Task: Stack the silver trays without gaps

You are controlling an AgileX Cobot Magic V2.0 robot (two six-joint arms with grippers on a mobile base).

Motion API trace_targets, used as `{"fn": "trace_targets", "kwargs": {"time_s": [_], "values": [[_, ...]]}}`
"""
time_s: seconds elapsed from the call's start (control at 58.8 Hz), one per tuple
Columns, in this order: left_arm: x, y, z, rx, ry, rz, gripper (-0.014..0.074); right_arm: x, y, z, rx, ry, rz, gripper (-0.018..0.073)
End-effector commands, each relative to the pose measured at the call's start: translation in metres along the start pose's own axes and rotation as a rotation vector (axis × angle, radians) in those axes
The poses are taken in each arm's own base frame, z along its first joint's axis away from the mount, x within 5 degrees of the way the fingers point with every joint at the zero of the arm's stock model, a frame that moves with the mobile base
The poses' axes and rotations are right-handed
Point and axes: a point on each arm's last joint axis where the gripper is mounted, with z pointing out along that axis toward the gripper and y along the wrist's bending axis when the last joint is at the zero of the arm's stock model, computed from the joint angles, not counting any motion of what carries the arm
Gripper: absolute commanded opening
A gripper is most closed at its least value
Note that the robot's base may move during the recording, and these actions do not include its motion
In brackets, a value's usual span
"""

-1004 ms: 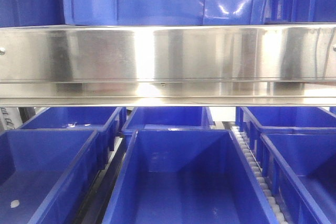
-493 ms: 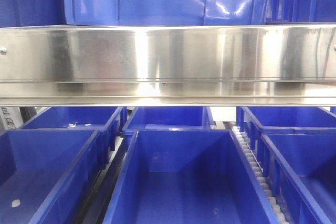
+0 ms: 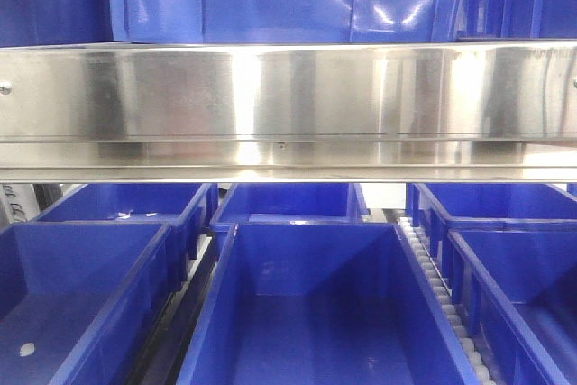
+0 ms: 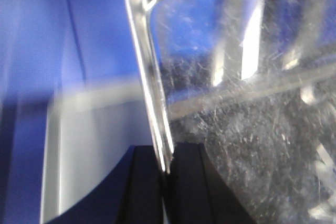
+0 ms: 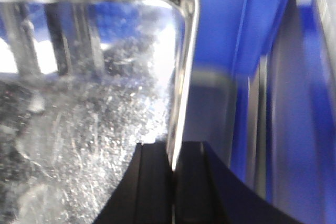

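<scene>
Front view: broad steel rail point(image 3: 288, 105) runs edge to edge, with a screw head at each end. Blue bins point(image 3: 306, 313) sit in rows below it, and more blue plastic is above. A white roller track point(image 3: 442, 299) runs between the middle bin and the right-hand bins. One small white speck point(image 3: 25, 348) lies on the floor of the near left bin. No arm and no tray show from this camera.

Left wrist view: left gripper point(image 4: 165, 156) is closed, its black fingers point(image 4: 142, 187) pinching the thin rim of a silver tray point(image 4: 247, 129). The grip is on the tray's long side edge, below a rounded corner. The tray's floor is scratched and reflective. It is held off any surface, with blurred blue plastic behind.

Right wrist view: right gripper point(image 5: 172, 153) is likewise clamped on the rim of a silver tray point(image 5: 89, 119), on the side edge below a rounded corner, with blue bin walls beyond. Both arms hold the same tray.
</scene>
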Motion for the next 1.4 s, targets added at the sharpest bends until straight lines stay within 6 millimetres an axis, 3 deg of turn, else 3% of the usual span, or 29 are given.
{"fn": "trace_targets", "kwargs": {"time_s": [0.0, 0.17, 0.357, 0.698, 0.8, 0.885, 1.072, 1.242, 1.378], "values": [[0.013, -0.003, 0.011, -0.007, 0.041, 0.045, -0.0008, 0.002, -0.002, 0.015, 0.011, 0.031, -0.024, -0.0069], [0.030, -0.005, 0.033, -0.020, 0.112, 0.062, -0.0008, 0.015, -0.007, 0.046, 0.031, 0.154, -0.018, -0.0069], [0.032, -0.006, 0.038, -0.020, 0.117, 0.066, 0.0020, 0.024, -0.010, 0.063, 0.043, 0.222, -0.014, -0.0067], [0.029, -0.007, 0.038, -0.011, 0.090, 0.071, 0.0360, 0.026, -0.009, 0.066, 0.036, 0.232, -0.002, -0.0067], [0.029, -0.007, 0.038, -0.011, 0.090, 0.071, 0.0402, 0.026, -0.009, 0.066, 0.033, 0.233, 0.003, -0.0064], [0.029, -0.007, 0.038, -0.011, 0.090, 0.071, 0.0405, 0.026, -0.008, 0.066, 0.027, 0.231, 0.010, 0.0015], [0.029, -0.007, 0.038, -0.011, 0.088, 0.053, 0.0403, 0.026, -0.008, 0.066, 0.020, 0.234, 0.019, 0.0350], [0.012, -0.003, 0.026, -0.014, 0.039, 0.034, 0.0403, 0.019, -0.006, 0.061, 0.015, 0.228, 0.016, 0.0370], [-0.014, 0.002, -0.001, -0.027, -0.038, 0.014, 0.0400, 0.003, 0.000, 0.045, 0.003, 0.233, -0.026, 0.0370]]}}
